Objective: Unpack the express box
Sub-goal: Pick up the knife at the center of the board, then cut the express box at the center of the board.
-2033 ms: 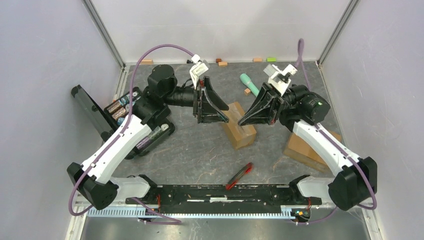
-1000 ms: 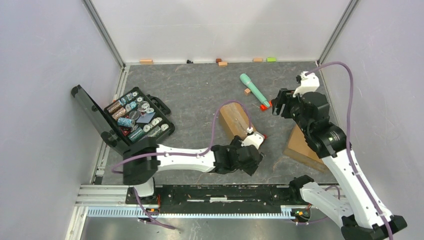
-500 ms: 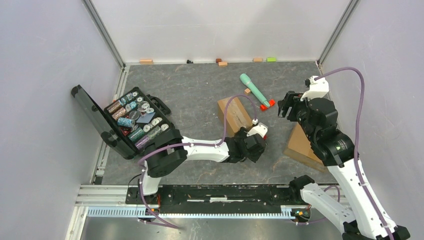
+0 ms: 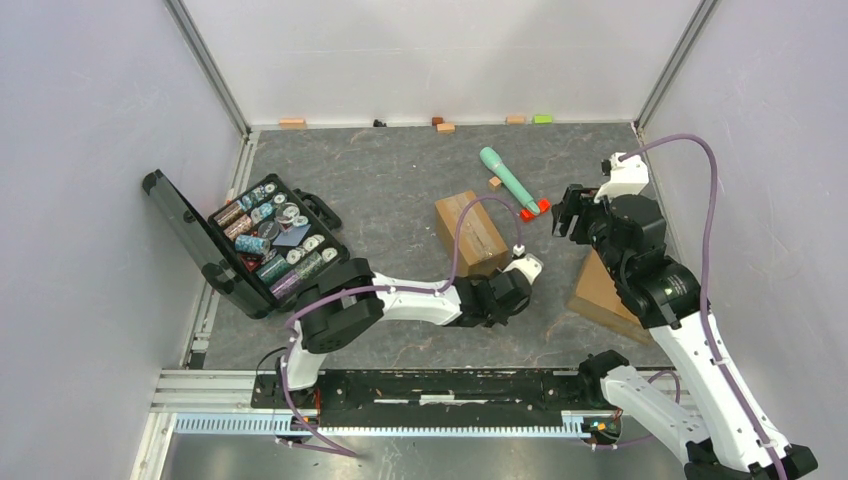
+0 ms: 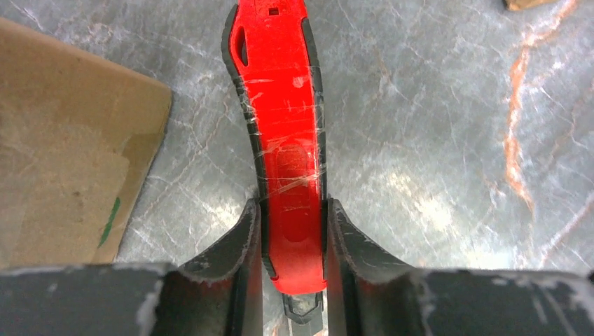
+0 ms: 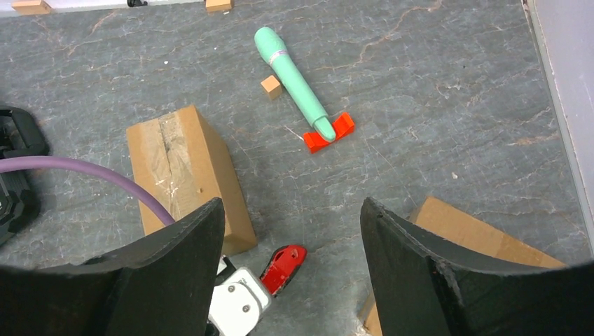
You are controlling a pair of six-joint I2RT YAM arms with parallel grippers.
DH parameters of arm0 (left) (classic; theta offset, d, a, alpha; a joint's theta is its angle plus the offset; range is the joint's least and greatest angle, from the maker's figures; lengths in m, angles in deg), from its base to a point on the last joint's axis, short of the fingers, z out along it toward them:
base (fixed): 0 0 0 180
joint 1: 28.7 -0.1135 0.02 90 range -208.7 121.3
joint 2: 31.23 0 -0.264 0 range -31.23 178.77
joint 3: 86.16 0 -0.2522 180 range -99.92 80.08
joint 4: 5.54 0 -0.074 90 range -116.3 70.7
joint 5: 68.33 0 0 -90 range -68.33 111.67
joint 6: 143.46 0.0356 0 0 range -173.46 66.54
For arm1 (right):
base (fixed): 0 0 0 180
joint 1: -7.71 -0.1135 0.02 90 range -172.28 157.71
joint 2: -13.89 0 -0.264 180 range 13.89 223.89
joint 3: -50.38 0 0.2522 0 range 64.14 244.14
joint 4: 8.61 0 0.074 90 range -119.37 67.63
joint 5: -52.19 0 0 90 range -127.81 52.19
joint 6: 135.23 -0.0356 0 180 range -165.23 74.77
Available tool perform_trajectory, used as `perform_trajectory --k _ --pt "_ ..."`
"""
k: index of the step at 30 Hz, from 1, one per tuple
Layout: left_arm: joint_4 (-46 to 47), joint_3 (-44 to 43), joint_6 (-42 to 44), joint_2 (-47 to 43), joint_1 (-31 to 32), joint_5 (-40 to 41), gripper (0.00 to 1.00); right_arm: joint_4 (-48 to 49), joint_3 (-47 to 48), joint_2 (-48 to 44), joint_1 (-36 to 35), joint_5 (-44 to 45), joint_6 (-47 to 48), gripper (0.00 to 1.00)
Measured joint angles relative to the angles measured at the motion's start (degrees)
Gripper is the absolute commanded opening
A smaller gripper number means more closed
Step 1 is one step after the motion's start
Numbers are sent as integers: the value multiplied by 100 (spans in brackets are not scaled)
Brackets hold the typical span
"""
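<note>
The express box (image 4: 472,233) sat near the middle of the desk (image 4: 400,190), a plain brown cardboard block with wrinkled clear tape (image 6: 171,161) down its top seam. As far as I could see it was sealed, so the unpacking proper had not begun.

Just off its near right corner the left pincer (image 5: 291,210) was closed on a red utility knife (image 5: 280,105). The knife was smooth plastic with black edging, scuffed and streaked, lying flat on the grey marbled surface. The cutter looked secured; slitting the tape, opening the flaps and emptying the box remained.

The right pincer (image 6: 291,203) hung open above the right side, holding nothing. A second cardboard box (image 4: 600,295) lay by the right edge.
</note>
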Motion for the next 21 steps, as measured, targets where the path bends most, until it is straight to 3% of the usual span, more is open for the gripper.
perform_trajectory --k 4,8,13,16,21 --pt "-315 184 9 -448 -162 -549 2 142 2 2 0 -155 125 81" --pt "-728 247 131 -1480 -535 -1587 2 479 4 0 0 -702 369 84" --pt "-1182 -15 308 -2933 -1399 -3504 2 1222 4 -50 0 -2138 881 90" --pt "-1381 -153 380 -3517 -2057 -4669 2 1714 4 -208 0 -3067 1261 93" --pt "-1878 -177 459 -4081 -2826 -6227 2 2190 219 -398 0 -4575 2046 92"
